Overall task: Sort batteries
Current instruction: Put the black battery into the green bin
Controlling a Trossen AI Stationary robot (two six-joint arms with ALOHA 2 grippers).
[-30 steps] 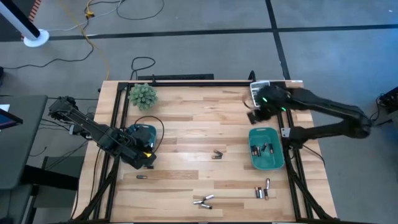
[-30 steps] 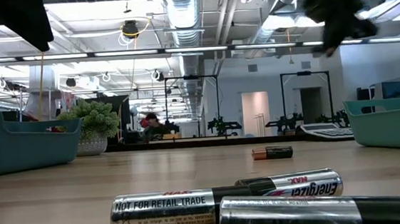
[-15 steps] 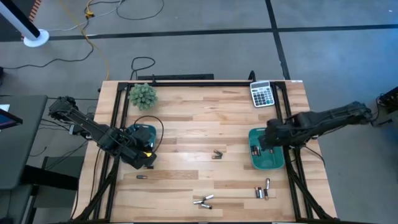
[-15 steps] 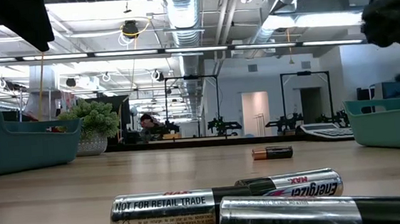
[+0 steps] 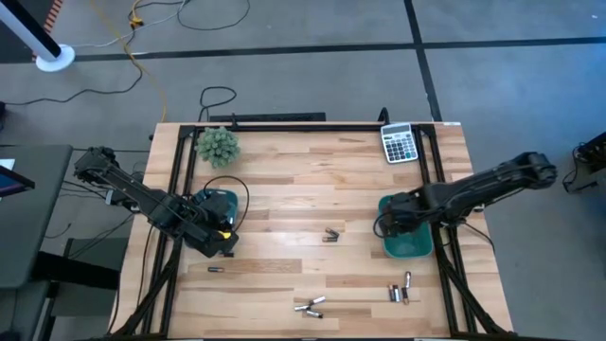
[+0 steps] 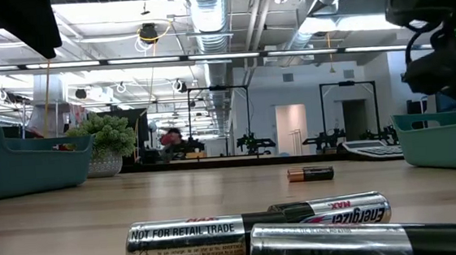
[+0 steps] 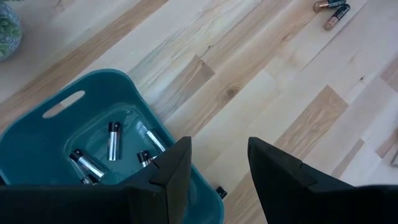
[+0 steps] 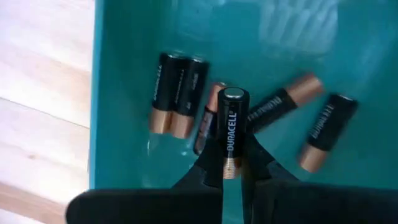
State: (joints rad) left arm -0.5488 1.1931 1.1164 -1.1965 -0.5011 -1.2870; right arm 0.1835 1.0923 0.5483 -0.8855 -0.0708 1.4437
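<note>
While the right arm hangs over the teal bin [image 5: 413, 248] at the worktop's [image 5: 303, 180] right edge, the step in hand reads as a drop-off: one dark, copper-ended cell is carried above cells of the same kind.

Worktop: pale wood planks. Loose batteries lie as a pair near the middle [image 5: 329, 234], one alone toward the left front [image 5: 214, 269], a cluster at the front edge [image 5: 310, 305] and a few near the right front corner [image 5: 402, 289]. Grey calculator [image 5: 399, 143] at the far right corner; small plant [image 5: 218, 145] at the far left corner.

Left bin [image 7: 37, 143]: near the left edge, holding several silvery cells [image 7: 113, 138]. Left gripper [image 7: 219, 165] hangs well above its rim, jaws apart with nothing between them; this arm waits.

Right bin, wrist view: five or so dark coppery cells [image 8: 175, 93] lie on the floor of it. Right gripper [image 8: 231, 163] has its jaws closed narrow on the Duracell cell [image 8: 230, 124], held by its lower part and pointing away from the jaws, above the others and not touching them as far as I can tell.

Judgement: sorting is partly done, with several cells left out on the wood. Next move calls for parting the right jaws so the cell falls inside the walls, then a lift clear of the rim before reaching for the nearest loose cells at the right front corner. Risk: the cell may bounce or roll off the ones already there.
</note>
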